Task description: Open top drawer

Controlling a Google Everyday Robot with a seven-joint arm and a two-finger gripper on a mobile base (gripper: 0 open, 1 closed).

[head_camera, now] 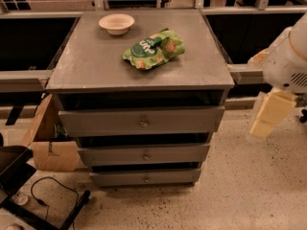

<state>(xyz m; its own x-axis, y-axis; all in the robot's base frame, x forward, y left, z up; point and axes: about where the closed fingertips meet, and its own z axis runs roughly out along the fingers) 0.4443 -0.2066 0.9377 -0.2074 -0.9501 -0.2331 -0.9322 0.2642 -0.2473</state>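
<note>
Fingers (274,110) of the pale cream two-finger gripper (263,126) overlap from my viewpoint, so I cannot tell whether they stand apart or together; they clamp nothing. I see the gripper hanging under its white arm housing (288,56) at the right edge of the scene, well apart from the grey wooden cabinet (96,66) and lower than its top. The wide grey top drawer (100,121) sits just under that top, its flat front about level with the cabinet edge, and I judge it not yet pulled out. Its small round brass knob (143,124) is at the middle of the front. My worries from here: the knob gives little to pinch, so a slightly off approach could slip off it. The narrower middle drawer's knob (145,155) lies just below and could be taken by mistake. Coming in from the right, a skewed pull might bind the drawer. A hard tug could also jolt the white round bowl (116,23) and the green crinkled snack bag (153,49) on top.
</note>
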